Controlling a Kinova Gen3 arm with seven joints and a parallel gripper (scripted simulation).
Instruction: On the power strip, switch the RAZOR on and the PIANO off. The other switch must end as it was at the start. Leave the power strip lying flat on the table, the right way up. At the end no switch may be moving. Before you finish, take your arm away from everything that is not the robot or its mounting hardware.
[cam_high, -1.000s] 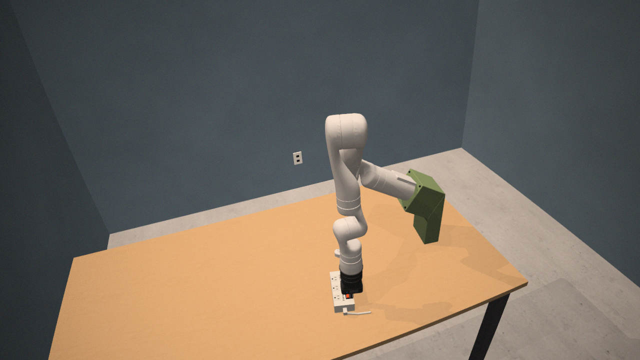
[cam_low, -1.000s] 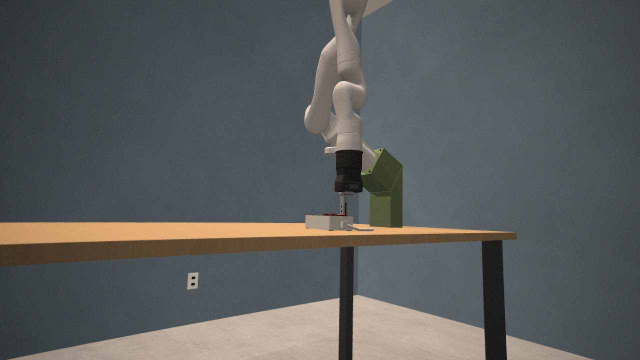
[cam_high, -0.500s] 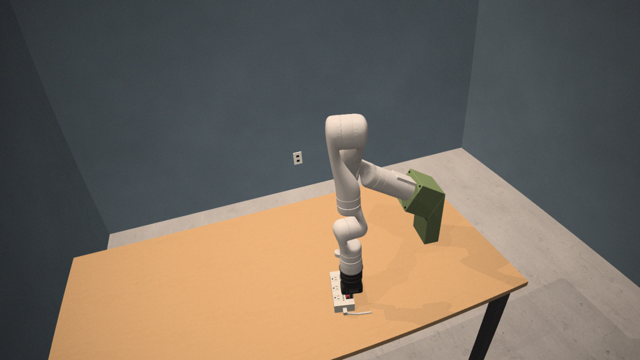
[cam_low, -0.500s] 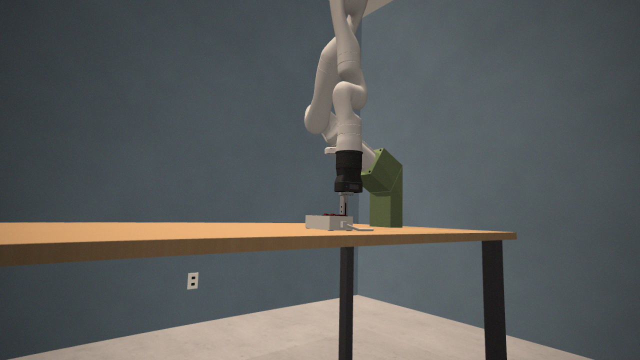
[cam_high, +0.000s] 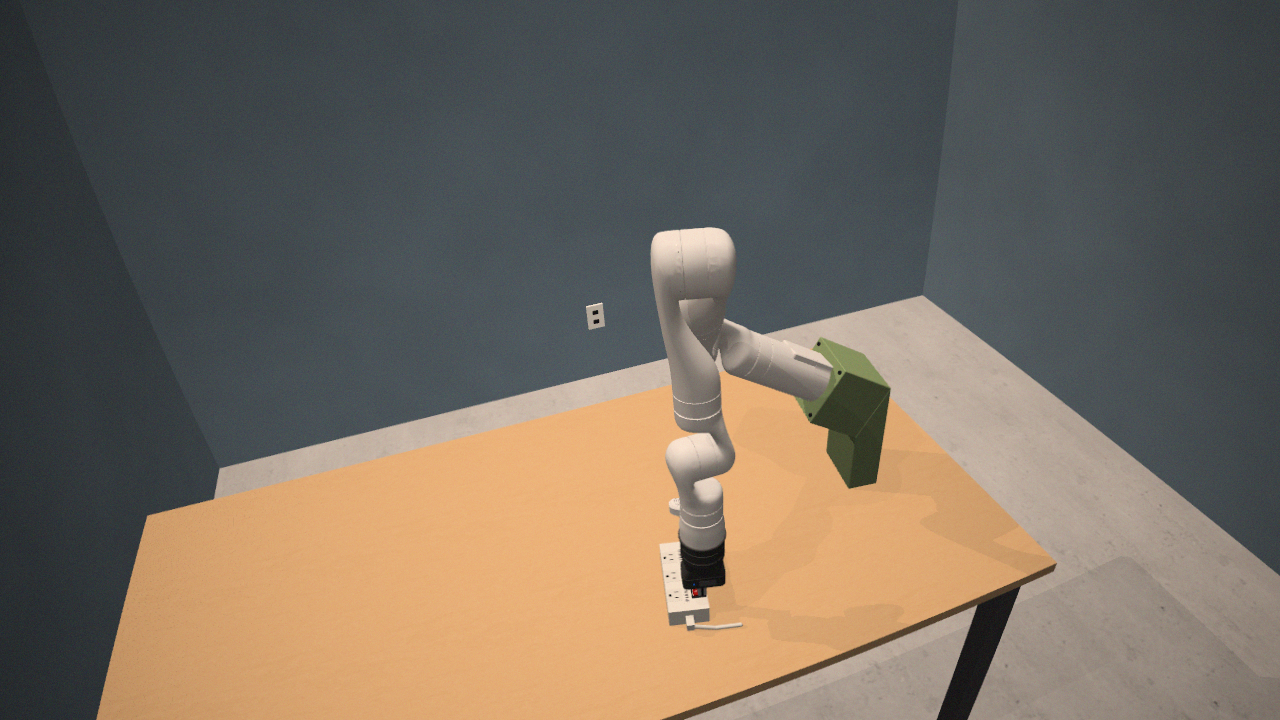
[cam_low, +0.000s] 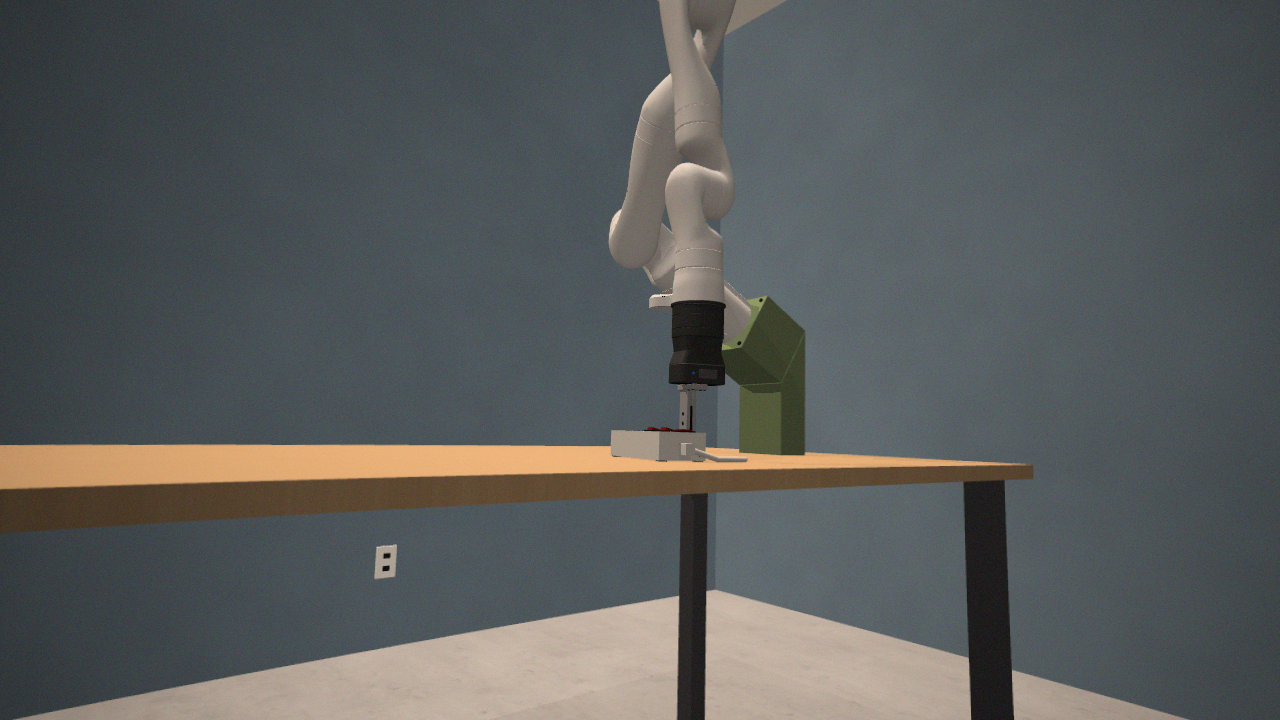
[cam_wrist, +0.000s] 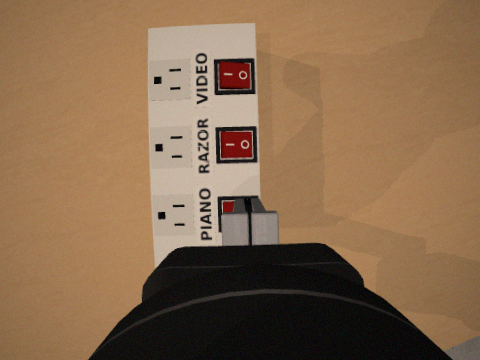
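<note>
A white power strip (cam_high: 673, 591) (cam_low: 640, 443) (cam_wrist: 174, 40) lies flat on the table, right way up. It has three red rocker switches labelled VIDEO (cam_wrist: 234, 76), RAZOR (cam_wrist: 236, 144) and PIANO (cam_wrist: 228, 207). My gripper (cam_wrist: 247, 214) (cam_low: 684, 420) is shut and empty. Its fingertips point straight down over the PIANO switch and cover most of it; only the switch's left corner shows. I cannot tell whether the tips touch it. The VIDEO and RAZOR switches are in full view and look alike.
The strip lies near the front right part of the orange table (cam_high: 358, 555) (cam_low: 268, 465). A short white cable stub (cam_high: 716, 625) (cam_low: 720, 457) leaves the strip's near end. The green arm mount (cam_high: 850, 411) (cam_low: 769, 385) stands behind.
</note>
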